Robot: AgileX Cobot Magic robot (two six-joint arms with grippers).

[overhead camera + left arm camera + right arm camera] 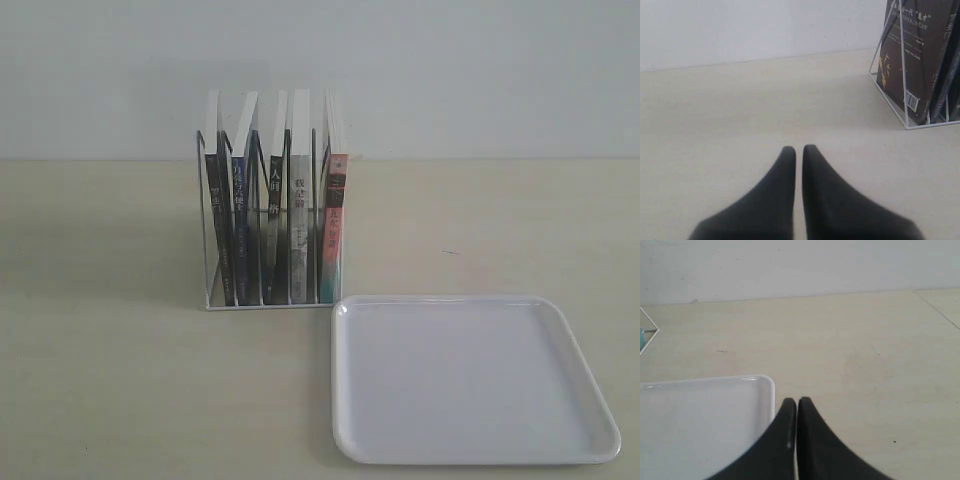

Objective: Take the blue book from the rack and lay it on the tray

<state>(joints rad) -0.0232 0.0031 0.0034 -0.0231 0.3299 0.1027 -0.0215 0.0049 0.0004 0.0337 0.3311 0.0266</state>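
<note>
The blue book (240, 215) stood upright in the white wire rack (206, 235), second slot from the left, between two black-spined books (215, 205) (a grey-spined book (298, 225) and a pink-and-teal one (336, 215) filled the remaining slots). The white tray (470, 385) lay bare on the pale table (120, 380), just in front of the rack's right end. The left gripper (799, 150) hung over the table near the rack, fingers pressed together and holding nothing. The right gripper (796, 401), likewise closed and empty, sat beside a tray corner.
</note>
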